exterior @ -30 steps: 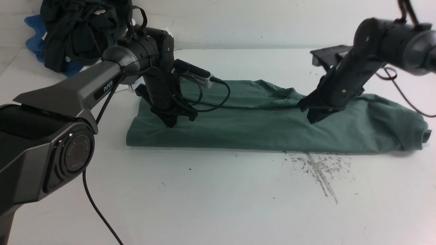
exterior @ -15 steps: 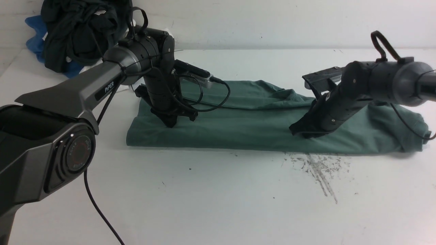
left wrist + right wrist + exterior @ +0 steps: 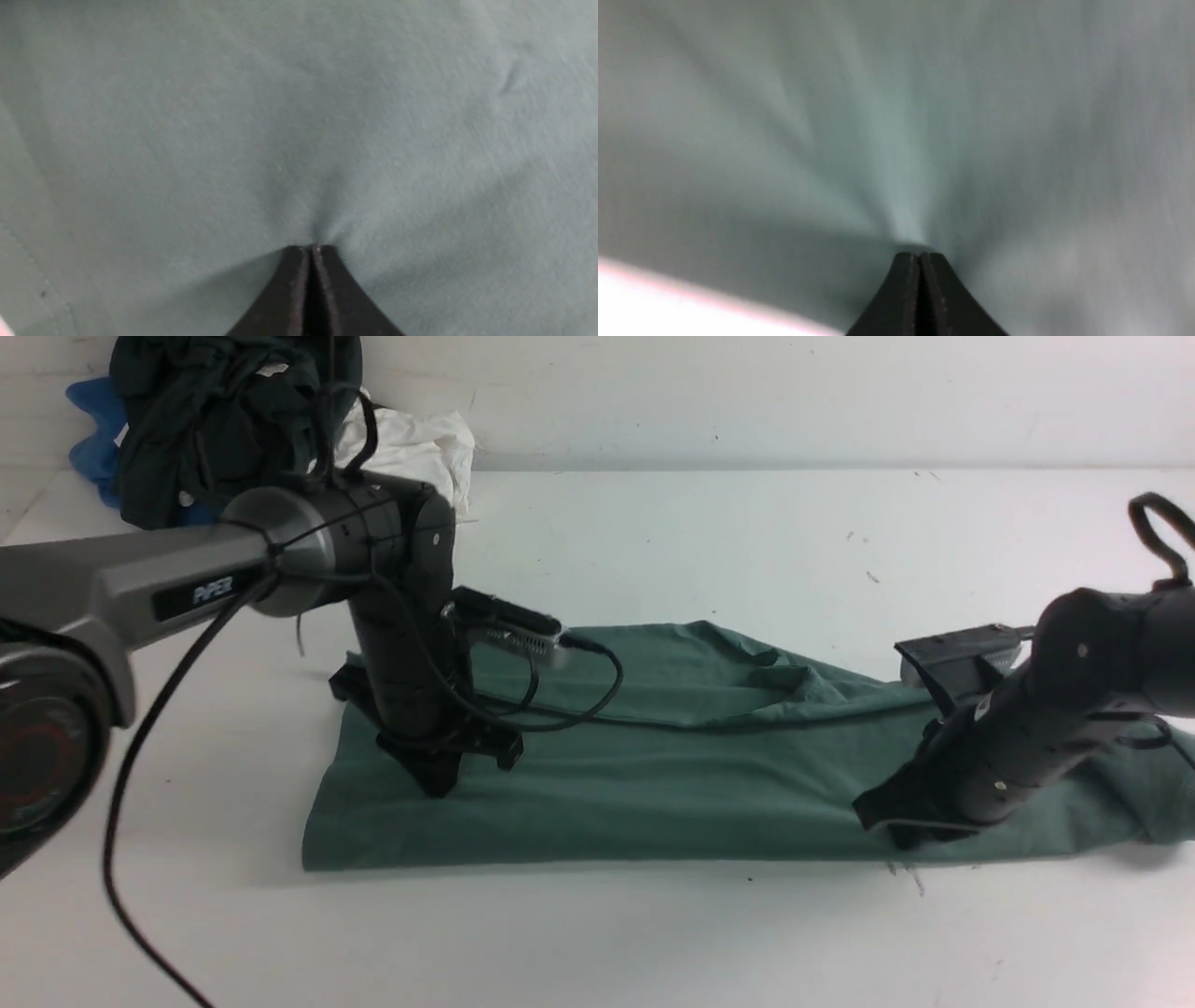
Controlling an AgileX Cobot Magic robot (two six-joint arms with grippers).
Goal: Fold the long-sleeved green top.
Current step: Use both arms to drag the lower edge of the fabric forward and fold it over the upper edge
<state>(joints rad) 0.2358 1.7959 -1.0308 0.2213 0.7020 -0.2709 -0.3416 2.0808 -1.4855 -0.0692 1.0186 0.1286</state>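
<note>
Progress approx halfway: already got green top (image 3: 672,784) folded into long band lying across desk (image 3: 597,943). Pinching puckered cloth w/ left claw (image 3: 437,784) & right claw (image 3: 901,835), both pressed together, one near each end. Prob left to do: crosswise folds

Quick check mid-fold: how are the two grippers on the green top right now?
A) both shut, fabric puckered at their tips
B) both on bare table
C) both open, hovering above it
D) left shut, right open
A: the wrist views show the left gripper and right gripper each closed tight, the green top puckering into their tips.
</note>
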